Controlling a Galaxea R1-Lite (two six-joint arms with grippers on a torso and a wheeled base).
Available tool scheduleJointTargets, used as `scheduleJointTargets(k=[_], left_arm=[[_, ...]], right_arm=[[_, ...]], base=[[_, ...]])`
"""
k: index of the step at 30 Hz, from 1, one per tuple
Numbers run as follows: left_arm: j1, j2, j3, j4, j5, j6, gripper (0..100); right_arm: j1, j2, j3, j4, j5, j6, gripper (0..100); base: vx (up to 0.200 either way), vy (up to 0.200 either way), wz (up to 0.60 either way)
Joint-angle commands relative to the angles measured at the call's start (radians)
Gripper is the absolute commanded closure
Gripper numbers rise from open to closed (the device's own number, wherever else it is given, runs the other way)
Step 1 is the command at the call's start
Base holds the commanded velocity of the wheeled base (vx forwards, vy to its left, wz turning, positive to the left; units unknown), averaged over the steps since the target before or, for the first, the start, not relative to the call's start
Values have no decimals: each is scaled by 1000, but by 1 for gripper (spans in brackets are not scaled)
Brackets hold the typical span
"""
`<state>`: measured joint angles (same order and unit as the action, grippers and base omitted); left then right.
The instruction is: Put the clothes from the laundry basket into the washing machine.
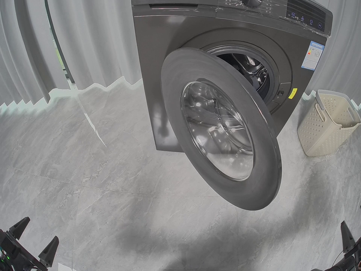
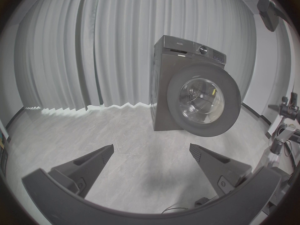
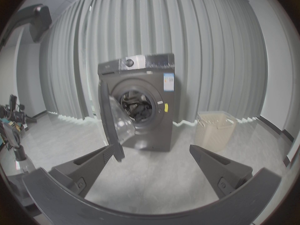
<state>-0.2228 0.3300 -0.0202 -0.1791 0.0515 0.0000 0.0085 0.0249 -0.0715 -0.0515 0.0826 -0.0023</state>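
- Dark grey metal front-loading washing machine (image 1: 158, 38) stood before us on the pale grey stone-tiled floor (image 1: 94, 192), with its round, glass-centred door (image 1: 218, 128) swung wide open.
- We saw dark clothes (image 3: 140, 110) lying inside the drum (a crumpled heap).
- We found the cream perforated plastic laundry basket (image 1: 327, 127) on the floor, near the machine on our right and apart from it.
- Our left gripper (image 2: 151, 146) hung low over the floor, fingers spread wide.
- Our right gripper (image 3: 151, 146) was spread just as wide, facing the open drum.
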Motion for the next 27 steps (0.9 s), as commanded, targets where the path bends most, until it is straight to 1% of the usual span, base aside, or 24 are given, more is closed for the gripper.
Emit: scheduleJointTargets(k=[1,2,3,4,6,7,8,9,10,11,12,13,14,15,18,21,22,23,25,27], left_arm=[[194,-246,20,107,-32,-9,0],[247,-266,20,110,-39,-14,0],[261,-273,20,109,-41,-17,0],[260,-275,20,109,-38,-14,0],[253,-273,20,107,-27,-17,0],[253,-273,20,107,-27,-17,0],[247,-286,20,116,-5,-11,0],[232,-301,19,129,13,-8,0],[217,-307,19,136,19,-8,0],[215,-325,17,139,7,-8,0],[218,-328,17,141,4,-9,0],[221,-330,20,164,-13,0,0],[221,-330,19,184,-42,11,0],[221,-330,19,190,-61,8,0],[221,-330,19,185,-68,9,0],[221,-330,19,185,-68,8,0],[221,-330,19,185,-68,8,0],[221,-330,19,185,-68,8,0],[221,-330,19,185,-68,11,0],[220,-330,19,185,-68,8,0]], right_arm=[[22,190,-195,-59,98,15,0],[27,256,-198,-64,132,15,0],[28,322,-203,-71,158,15,0],[31,369,-208,-82,175,16,0],[57,472,-215,-140,241,16,0],[57,472,-215,-140,241,16,0],[102,556,-212,-222,304,15,0],[130,586,-206,-249,327,15,0],[151,603,-203,-257,339,15,0],[203,626,-192,-266,348,8,0],[212,629,-191,-268,348,7,0],[243,642,-186,-271,348,7,0],[274,662,-186,-275,348,8,0],[291,676,-186,-277,348,12,0],[304,708,-200,-294,348,18,0],[321,811,-232,-337,348,18,0],[321,811,-232,-337,348,18,0],[347,871,-249,-376,348,16,0],[378,943,-272,-418,345,19,0],[386,1001,-292,-449,333,18,0]], base=[[0,0,0],[0,0,0],[0,0,0],[0,0,0],[0,0,0],[0,0,0],[0,0,0],[0,0,0],[0,0,0],[0,0,0],[0,0,0],[0,0,0],[0,0,0],[0,0,0],[0,0,0],[0,0,0],[0,0,0],[0,0,0],[0,0,0],[0,0,0]])
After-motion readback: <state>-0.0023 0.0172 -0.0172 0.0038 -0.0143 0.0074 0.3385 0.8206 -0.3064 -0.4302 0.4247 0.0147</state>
